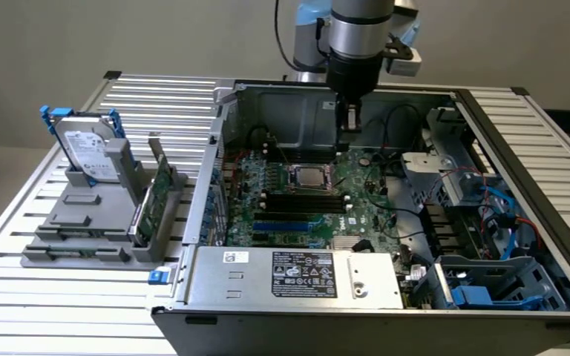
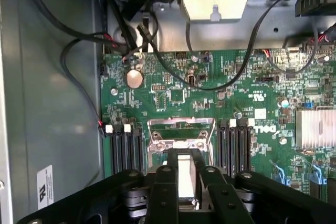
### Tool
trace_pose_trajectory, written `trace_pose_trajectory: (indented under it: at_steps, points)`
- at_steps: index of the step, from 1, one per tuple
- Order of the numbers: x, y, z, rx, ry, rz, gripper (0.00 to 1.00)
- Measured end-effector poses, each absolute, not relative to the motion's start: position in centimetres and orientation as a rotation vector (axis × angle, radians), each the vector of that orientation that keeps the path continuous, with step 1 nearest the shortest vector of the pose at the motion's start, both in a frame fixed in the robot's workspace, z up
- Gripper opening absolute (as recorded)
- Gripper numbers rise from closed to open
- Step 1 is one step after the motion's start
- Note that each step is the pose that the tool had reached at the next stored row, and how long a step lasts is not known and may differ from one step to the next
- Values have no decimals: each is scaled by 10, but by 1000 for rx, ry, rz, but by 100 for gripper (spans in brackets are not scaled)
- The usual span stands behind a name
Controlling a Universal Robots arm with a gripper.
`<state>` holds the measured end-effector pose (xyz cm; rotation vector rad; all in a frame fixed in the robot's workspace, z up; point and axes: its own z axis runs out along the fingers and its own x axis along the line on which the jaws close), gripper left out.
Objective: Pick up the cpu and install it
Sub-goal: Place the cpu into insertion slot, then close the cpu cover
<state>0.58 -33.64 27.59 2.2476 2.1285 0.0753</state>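
Observation:
The cpu, a small silvery square with a pale rim, lies flat in the socket in the middle of the green motherboard. My gripper hangs straight down above the board, roughly over the socket and between the two banks of memory slots. In the wrist view my gripper points at the socket. Its black fingers stand a narrow gap apart. Through that gap shows the cpu, lying in its metal frame. Nothing is clamped between the fingers.
Black memory slots lie just in front of the socket and the power supply sits nearer still. Cables and a drive cage crowd the exterior view's right. Outside the case, a grey holder carries a hard drive and a green card.

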Motion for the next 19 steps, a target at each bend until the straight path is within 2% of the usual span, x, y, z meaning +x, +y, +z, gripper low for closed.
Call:
trace_pose_trajectory:
  at_steps: [1, 2, 3, 10, 19]
  points:
    - [10, -336, 277, 2248, 2129, 75, 18]
    - [15, -336, 277, 2248, 2129, 75, 18]
    - [20, -336, 277, 2248, 2129, 75, 11]
    - [49, -336, 274, 2250, 2131, 79, 11]
    - [53, -336, 258, 2250, 2131, 79, 11]
